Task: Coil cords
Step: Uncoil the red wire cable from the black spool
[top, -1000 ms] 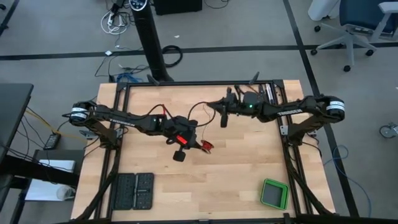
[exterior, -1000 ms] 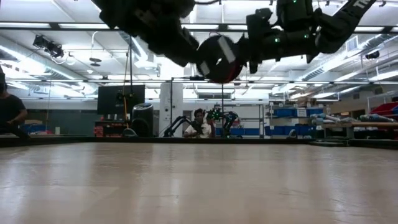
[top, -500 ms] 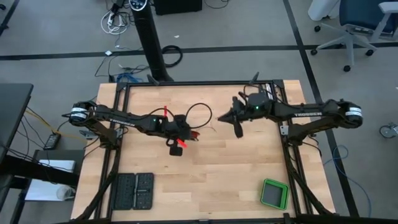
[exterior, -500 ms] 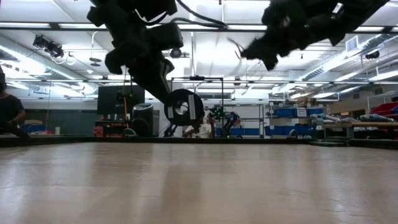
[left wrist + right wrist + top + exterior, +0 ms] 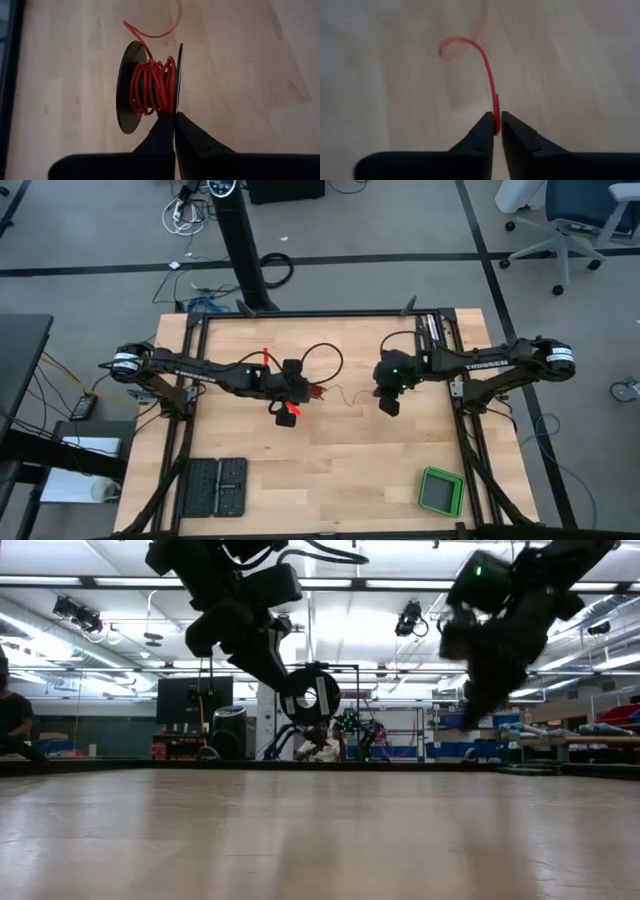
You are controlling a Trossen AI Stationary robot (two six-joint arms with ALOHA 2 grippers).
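The wooden counter (image 5: pixel 330 470) carries both dark arms above its middle, a green box (image 5: pixel 440 491) toward its 5 o'clock corner and a black tray (image 5: pixel 215 488) toward 7 o'clock. The left claw (image 5: pixel 174 114) is pinched tight on the edge of a dark spool (image 5: pixel 150 86), which hangs above the counter left of centre; the red-orange cord (image 5: pixel 152 85) is wound in many turns round the spool's core, directly at 12 o'clock from the claw tips in the left wrist view. A free length of cord leaves the spool toward 3 o'clock in the high view, running to the right claw (image 5: pixel 497 122). That claw's fingers stand almost together, with the cord's thin end between their tips, curving away from them over the bare wood.
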